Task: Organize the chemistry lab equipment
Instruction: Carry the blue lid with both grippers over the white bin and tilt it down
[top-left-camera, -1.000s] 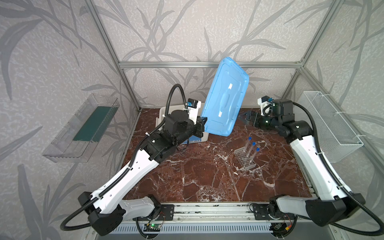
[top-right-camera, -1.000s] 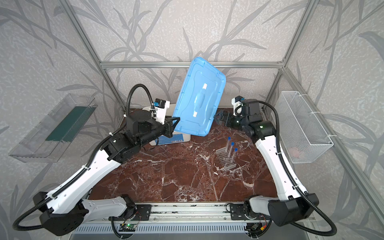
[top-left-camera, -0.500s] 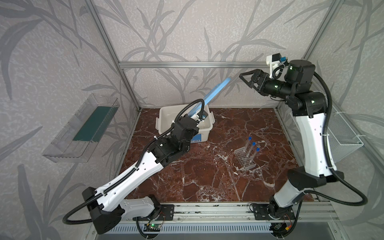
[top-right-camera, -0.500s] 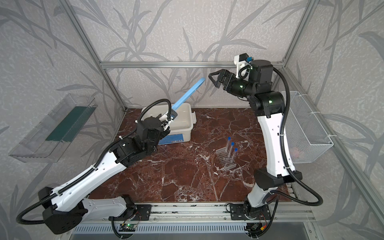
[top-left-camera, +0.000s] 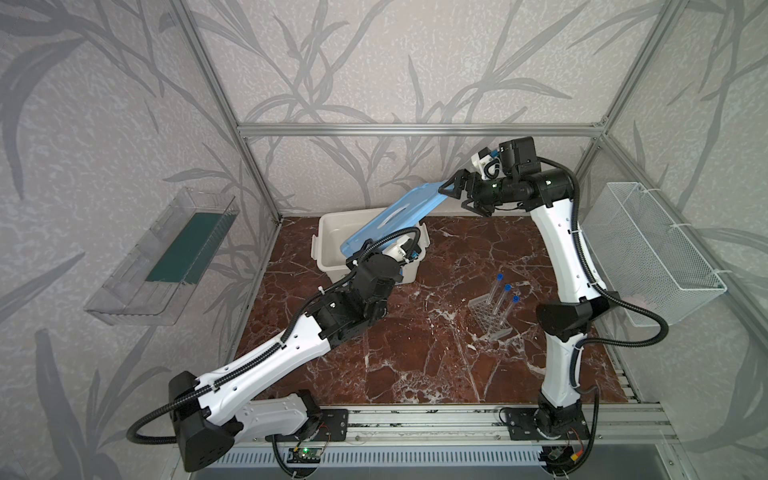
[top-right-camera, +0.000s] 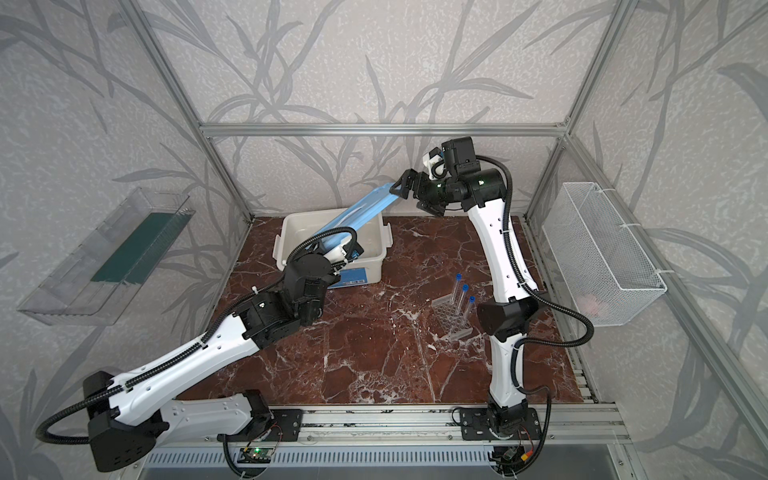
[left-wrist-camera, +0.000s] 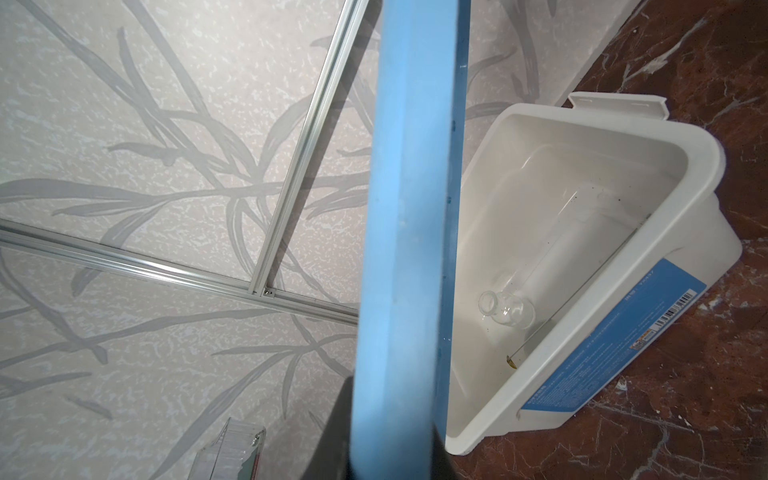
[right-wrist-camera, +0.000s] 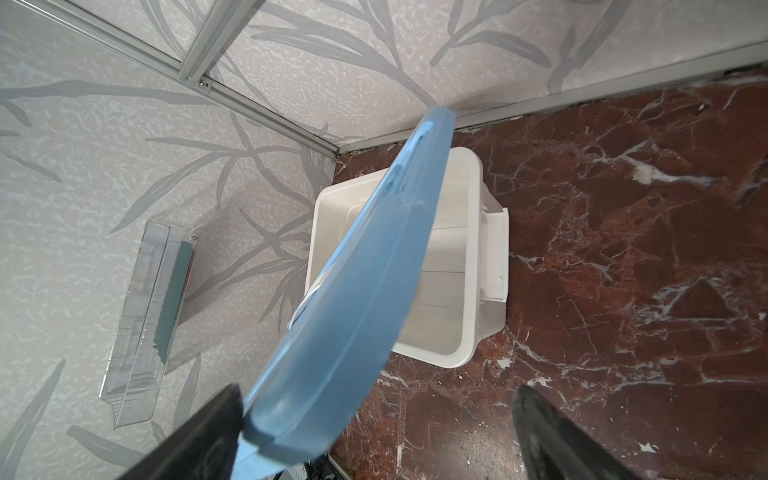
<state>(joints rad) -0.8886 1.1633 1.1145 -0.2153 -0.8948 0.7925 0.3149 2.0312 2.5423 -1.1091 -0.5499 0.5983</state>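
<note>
A: Where are the test tubes (top-left-camera: 503, 297)?
B: In their rack (top-left-camera: 484, 320) on the tabletop (top-left-camera: 415, 357); light, slick, probably fragile: pinch below caps. My left claw (left-wrist-camera: 390, 457) clamps the lid (top-left-camera: 395, 216); my right claw (top-left-camera: 460, 196) gapes open.

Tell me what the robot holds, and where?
The blue lid, pinched at its lower edge by the left gripper. The right gripper is open around its upper end.

In a top view the blue lid (top-right-camera: 361, 208) hangs tilted over the white tub (top-right-camera: 374, 264); its low end sits at the left gripper (top-right-camera: 328, 248), fingers hidden behind the wrist; its high end meets the right gripper (top-right-camera: 409, 195), jaws spread wide; out on the marble table (top-right-camera: 374, 353), three blue-capped test tubes (top-right-camera: 460, 297) lean in the clear rack (top-right-camera: 451, 322), well apart from the tub.
</note>
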